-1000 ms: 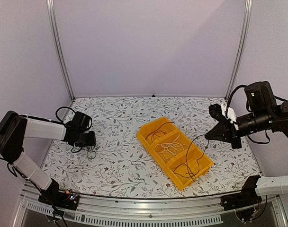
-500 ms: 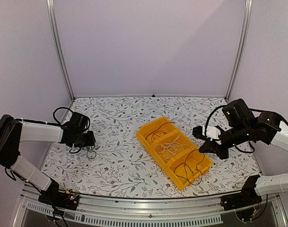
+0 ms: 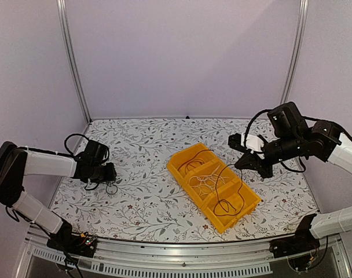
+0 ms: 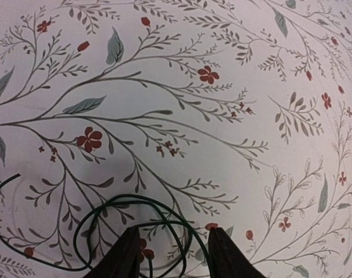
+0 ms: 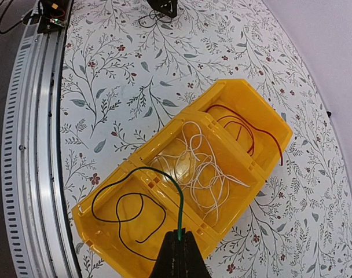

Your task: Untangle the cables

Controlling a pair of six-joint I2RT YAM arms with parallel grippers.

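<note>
A dark cable [image 4: 115,204] lies looped on the flowered table, and my left gripper [image 4: 173,255] stands open over it with loops between its fingers [image 4: 127,258]. From above, that gripper [image 3: 112,172] is low at the left, the small coil [image 3: 110,187] just in front. My right gripper [image 5: 179,238] is shut on a black cable [image 5: 129,217] partway along. This cable arches down into the near compartment of the yellow tray [image 5: 245,87]. White cables [image 5: 200,168] fill the middle compartment and a reddish cable [image 5: 248,128] lies in the far one. The right gripper [image 3: 242,164] hovers beside the tray [image 3: 171,165].
The tray sits diagonally at the table's middle. An aluminium rail [image 5: 37,116] runs along the near edge of the table, and upright frame posts [image 3: 72,63] stand at the back corners. Thick black cords hang on both arms.
My right gripper has moved a little left and down at the tray's right side, carrying the black cable. The left gripper has hardly moved.
</note>
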